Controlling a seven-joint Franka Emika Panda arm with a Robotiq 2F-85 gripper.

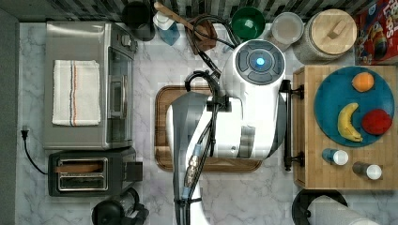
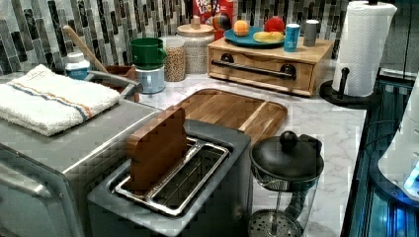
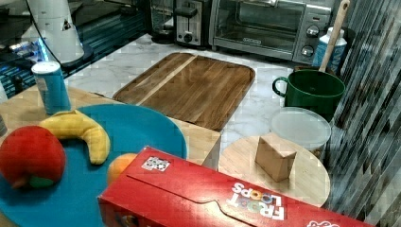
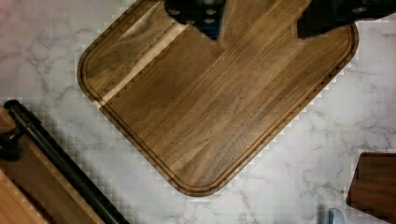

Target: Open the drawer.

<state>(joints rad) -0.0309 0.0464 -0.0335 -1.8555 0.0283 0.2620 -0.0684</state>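
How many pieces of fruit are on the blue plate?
3. On the blue plate atop the drawer, in the top view: an orange at the top, a banana in the middle, and a red apple to the banana's right.

— The drawer point(image 2: 262, 66)?
— Pale wood, with a matt black metal bar handle point(image 2: 254, 69).
— And the desk point(image 2: 326, 123)?
— Glossy white marble, under a dark, smooth-grained wooden cutting board point(image 4: 219, 98).
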